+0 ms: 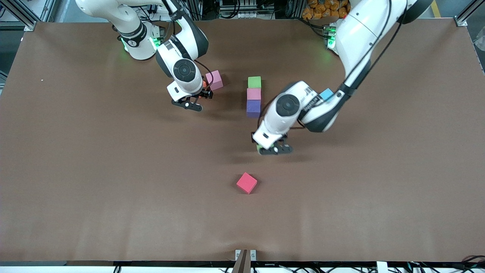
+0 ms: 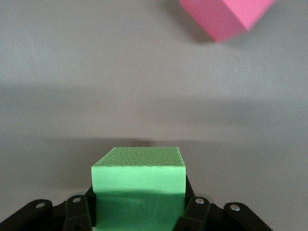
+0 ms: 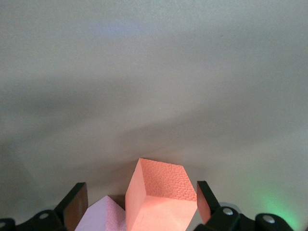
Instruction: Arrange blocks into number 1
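Observation:
Three blocks form a touching column at mid-table: green (image 1: 254, 82), light pink (image 1: 254, 93), then purple (image 1: 253, 107) nearest the front camera. My left gripper (image 1: 265, 148) (image 2: 139, 204) is shut on a second green block (image 2: 138, 185), low over bare table between the purple block and a red-pink block (image 1: 246, 182) (image 2: 226, 17). My right gripper (image 1: 204, 91) (image 3: 139, 202) stands open a little above the table, with an orange block (image 3: 161, 202) between its fingers (image 3: 204, 199). Another light pink block (image 1: 215, 79) (image 3: 103, 216) sits against that orange one.
A light blue block (image 1: 326, 93) lies toward the left arm's end of the table, partly hidden by the left arm's forearm. The brown table top (image 1: 113, 189) is one flat surface.

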Controlling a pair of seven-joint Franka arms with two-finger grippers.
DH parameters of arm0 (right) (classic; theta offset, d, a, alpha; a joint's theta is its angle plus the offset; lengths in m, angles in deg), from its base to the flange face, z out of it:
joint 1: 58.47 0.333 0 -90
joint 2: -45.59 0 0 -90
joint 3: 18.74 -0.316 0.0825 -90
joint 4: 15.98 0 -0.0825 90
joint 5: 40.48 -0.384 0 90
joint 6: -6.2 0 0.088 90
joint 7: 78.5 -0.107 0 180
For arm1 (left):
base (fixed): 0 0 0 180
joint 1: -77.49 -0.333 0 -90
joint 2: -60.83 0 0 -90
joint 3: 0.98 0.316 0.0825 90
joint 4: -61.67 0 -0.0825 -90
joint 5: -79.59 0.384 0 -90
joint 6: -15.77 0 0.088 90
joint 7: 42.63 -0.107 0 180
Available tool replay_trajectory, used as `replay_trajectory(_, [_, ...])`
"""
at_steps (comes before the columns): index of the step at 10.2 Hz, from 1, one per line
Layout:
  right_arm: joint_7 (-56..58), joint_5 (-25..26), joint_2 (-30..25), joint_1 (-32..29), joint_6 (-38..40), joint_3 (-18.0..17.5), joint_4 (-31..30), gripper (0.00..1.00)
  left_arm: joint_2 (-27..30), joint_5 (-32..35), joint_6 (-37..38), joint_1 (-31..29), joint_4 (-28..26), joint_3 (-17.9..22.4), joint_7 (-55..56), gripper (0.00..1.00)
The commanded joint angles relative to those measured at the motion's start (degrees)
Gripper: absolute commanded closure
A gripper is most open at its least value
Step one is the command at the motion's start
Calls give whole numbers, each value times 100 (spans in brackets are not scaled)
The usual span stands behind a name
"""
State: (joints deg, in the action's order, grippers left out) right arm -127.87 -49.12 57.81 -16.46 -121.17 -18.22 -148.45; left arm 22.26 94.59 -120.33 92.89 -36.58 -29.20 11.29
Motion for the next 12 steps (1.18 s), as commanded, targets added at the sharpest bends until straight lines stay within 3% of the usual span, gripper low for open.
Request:
replay_trajectory(1, [-116,-41,-378,10,-42,-17,-410,0,166,194,5,278,-317,1,453,100])
replay_trajectory(3, [-125,-84,-387,10,-77,-25,-525,0,148,581,-12,332,-502,-61,743,100])
replay_trajectory(5, [-125,-295,-404,10,-86,-17,-621,0,113,635,-21,358,-564,-70,752,100])
replay_trajectory(12, [-55,-339,-492,-61,124,-34,-518,0,60,899,-56,526,-635,-79,761,100])
